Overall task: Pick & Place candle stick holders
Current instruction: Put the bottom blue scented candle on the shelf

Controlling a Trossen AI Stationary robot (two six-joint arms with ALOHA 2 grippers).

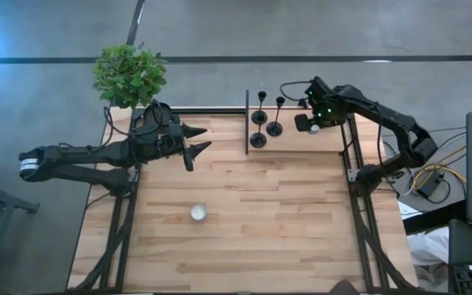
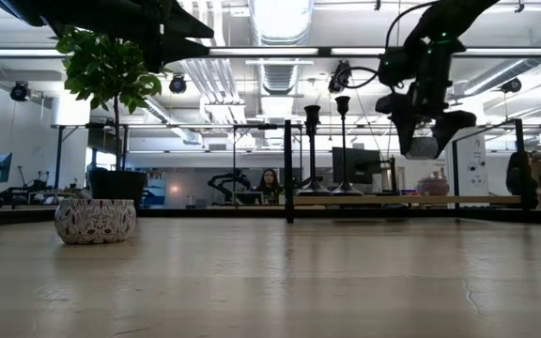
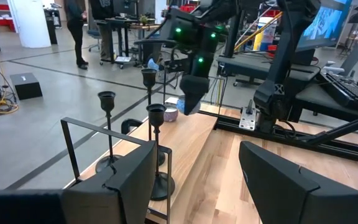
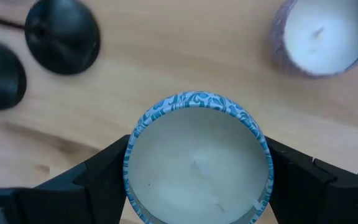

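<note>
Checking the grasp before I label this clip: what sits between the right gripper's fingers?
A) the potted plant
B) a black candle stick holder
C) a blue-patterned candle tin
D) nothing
C: the right wrist view shows the right gripper with its fingers on either side of a round blue-patterned candle tin, while the candle stick holders stand untouched on the raised shelf.

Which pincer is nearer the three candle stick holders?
Right. The right pincer, shut on a blue-rimmed candle, hangs just beside the candle stick holders. The left pincer, open, sits farther off, across the black divider.
</note>
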